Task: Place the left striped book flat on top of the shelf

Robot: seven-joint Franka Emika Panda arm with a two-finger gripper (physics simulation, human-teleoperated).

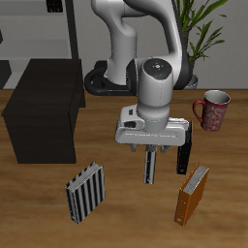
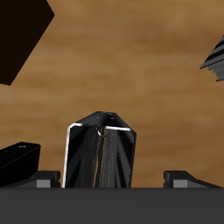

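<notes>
The left striped book point(image 1: 148, 169) stands upright on the table, directly under my gripper point(image 1: 151, 152). In the wrist view the book point(image 2: 99, 149) sits between my fingers, with a gap on each side. The jaws are open and straddle its top edge without touching it. The second striped book point(image 1: 85, 191) stands apart, nearer the table's front edge, and also shows in the wrist view point(image 2: 214, 57). The shelf point(image 1: 46, 108) is a large black box with a flat bare top, farther back beside that second book; it does not show in the wrist view point(image 2: 17, 35).
A plain black book point(image 1: 184, 155) stands close beside my gripper and shows in the wrist view point(image 2: 17, 164). An orange-brown book point(image 1: 192, 195) stands near the front edge. A red mug point(image 1: 213, 108) sits farther back. A grey rack point(image 1: 39, 34) stands behind the shelf.
</notes>
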